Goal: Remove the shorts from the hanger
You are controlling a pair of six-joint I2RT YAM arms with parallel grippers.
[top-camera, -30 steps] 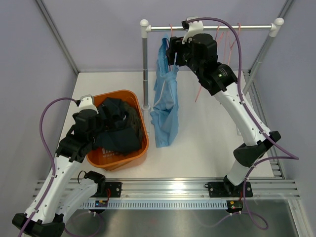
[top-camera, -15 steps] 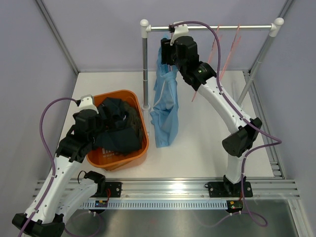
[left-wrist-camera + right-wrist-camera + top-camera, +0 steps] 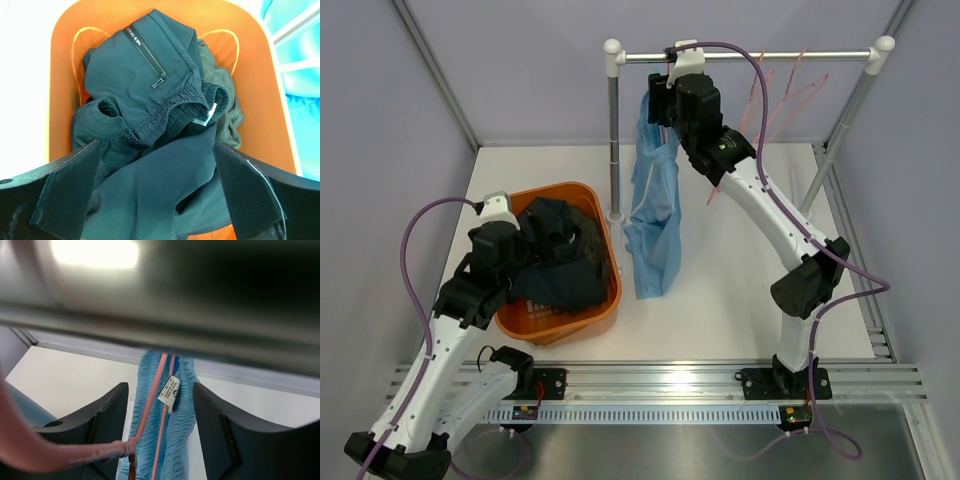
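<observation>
Showing the raised right arm, the top view placed the right gripper [image 3: 662, 108] just beneath the metal rail [image 3: 770, 56], at the upper edge of the light blue shorts [image 3: 652, 215]. These shorts hung from a pink hanger [image 3: 150, 410] on the rail, close beside the upright post [image 3: 613, 130], their lower end reaching down to the white worktop [image 3: 740, 270]. In the right wrist view, the right fingers [image 3: 107, 415] stood apart on either side of the gathered blue waistband, its white label and the hanger's thin pink rods; whether either finger touched the cloth could not be told. Further pink hangers [image 3: 790, 95] hung on the rail to the right. The left gripper [image 3: 525, 245] hovered over the orange basket [image 3: 605, 300] on the left of the worktop. In the left wrist view, the left fingers [image 3: 75, 185] were spread wide, with the dark navy shorts [image 3: 145, 75] lying crumpled in the basket between and below them, zip pocket uppermost. The dark olive shorts [image 3: 220, 95] lay partly beneath the navy pair, against the basket's right wall.
</observation>
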